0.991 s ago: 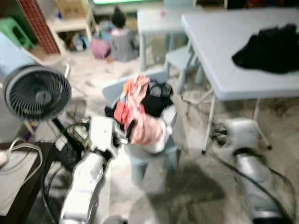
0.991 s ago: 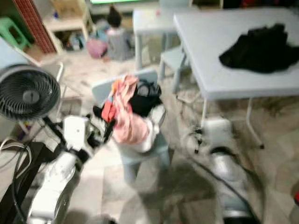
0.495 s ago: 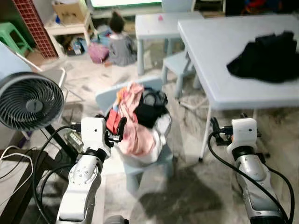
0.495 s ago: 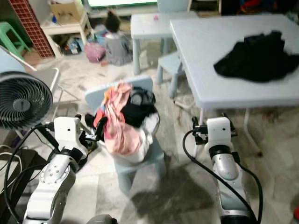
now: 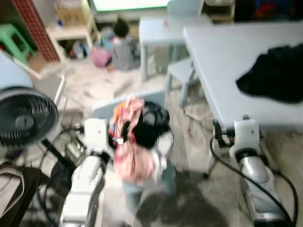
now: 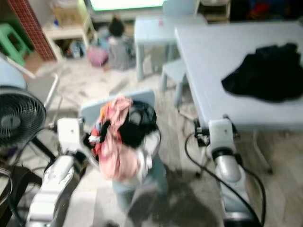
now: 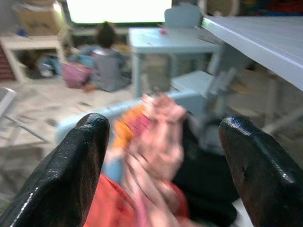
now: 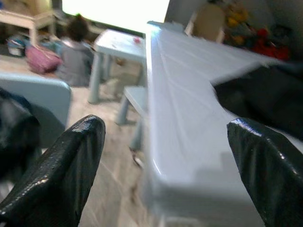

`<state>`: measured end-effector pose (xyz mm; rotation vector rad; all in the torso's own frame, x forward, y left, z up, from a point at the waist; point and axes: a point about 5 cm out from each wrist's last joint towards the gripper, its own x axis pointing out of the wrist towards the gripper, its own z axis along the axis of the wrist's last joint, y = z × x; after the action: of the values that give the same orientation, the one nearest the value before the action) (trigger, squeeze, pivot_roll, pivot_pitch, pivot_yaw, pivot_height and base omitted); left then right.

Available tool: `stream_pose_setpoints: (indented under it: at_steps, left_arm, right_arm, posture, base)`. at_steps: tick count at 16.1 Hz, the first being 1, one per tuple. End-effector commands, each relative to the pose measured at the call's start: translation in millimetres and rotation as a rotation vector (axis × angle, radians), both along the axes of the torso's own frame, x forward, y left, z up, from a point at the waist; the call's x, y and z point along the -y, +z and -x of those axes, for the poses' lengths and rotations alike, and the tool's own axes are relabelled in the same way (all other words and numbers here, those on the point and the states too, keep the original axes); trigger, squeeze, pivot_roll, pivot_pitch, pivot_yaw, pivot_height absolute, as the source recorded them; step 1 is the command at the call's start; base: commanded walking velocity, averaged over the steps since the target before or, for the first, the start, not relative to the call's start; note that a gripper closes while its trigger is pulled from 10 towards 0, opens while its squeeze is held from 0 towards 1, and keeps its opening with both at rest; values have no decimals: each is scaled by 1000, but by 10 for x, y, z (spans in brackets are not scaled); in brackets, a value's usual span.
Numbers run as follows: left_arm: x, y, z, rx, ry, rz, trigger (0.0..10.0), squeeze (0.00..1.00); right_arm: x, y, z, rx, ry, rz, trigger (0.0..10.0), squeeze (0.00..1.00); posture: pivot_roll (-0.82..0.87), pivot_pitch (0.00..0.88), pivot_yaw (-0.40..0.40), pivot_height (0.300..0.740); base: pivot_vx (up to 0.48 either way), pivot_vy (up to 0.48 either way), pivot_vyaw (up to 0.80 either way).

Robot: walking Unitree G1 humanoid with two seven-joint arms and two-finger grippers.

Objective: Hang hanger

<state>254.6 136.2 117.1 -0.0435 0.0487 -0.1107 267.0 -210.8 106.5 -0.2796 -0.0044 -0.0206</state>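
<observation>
Left eye view, blurred: my left claw (image 5: 118, 135) sits against a heap of pink and black clothes (image 5: 139, 142) on a small blue chair (image 5: 130, 106); my right claw (image 5: 218, 132) is at the edge of the pale bench (image 5: 222, 61), which carries a black garment (image 5: 274, 71). I cannot make out a hanger. Left wrist view: fingers (image 7: 71, 175) wide apart, holding nothing, clothes beyond. Right wrist view: fingers (image 8: 57, 170) spread, empty, facing the bench edge.

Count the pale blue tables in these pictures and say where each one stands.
2. The large table is ahead on the robot's right, with a black garment on it. The small table stands farther back, near the seated person. Others may be hidden.
</observation>
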Motion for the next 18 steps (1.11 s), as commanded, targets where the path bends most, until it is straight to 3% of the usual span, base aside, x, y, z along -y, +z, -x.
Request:
stream_pose_setpoints:
  at_steps: [1,2,5,10,11,12,14,16,18]
  left_arm:
    - [-170,-44,4,-28,93,-63,10000,0]
    - [-271,-83,17,-53,159,-98,10000,0]
    - [-433,-192,73,-134,256,-42,10000,0]
    - [-438,-401,53,-260,229,-46,10000,0]
    - [-439,-413,-21,-262,227,-25,10000,0]
    - [-412,-450,-132,-266,225,20,10000,0]
    - [-313,-502,-225,-273,215,58,10000,0]
    - [-218,-543,-321,-275,184,45,10000,0]
    - [-139,-578,-421,-269,148,63,3804,0]
  right_arm:
    - [-87,24,-21,12,33,-10,10000,0]
    - [-86,20,-17,11,33,-10,10000,0]
    - [-60,3,17,3,30,-8,10000,0]
    - [-45,27,105,-12,54,13,10000,0]
    - [-42,18,158,-38,94,-21,10000,0]
    - [-133,-28,274,-110,229,-98,10000,0]
    - [-248,23,412,-164,383,-119,10000,0]
    - [-262,28,476,-203,471,-68,10000,0]
    - [-209,1,437,-206,460,-9,10000,0]
  posture:
    - [4,66,15,740]
    - [7,63,18,740]
    - [15,71,10,740]
    - [-27,117,-7,740]
    - [-46,126,-11,740]
    - [-68,130,-14,740]
    - [-119,135,-32,740]
    - [-137,132,-47,740]
    - [-140,128,-57,740]
  base:
    - [0,0,0]
    - [0,0,0]
    - [0,0,0]
    - [0,0,0]
    - [0,0,0]
    - [0,0,0]
    - [0,0,0]
    - [0,0,0]
    - [0,0,0]
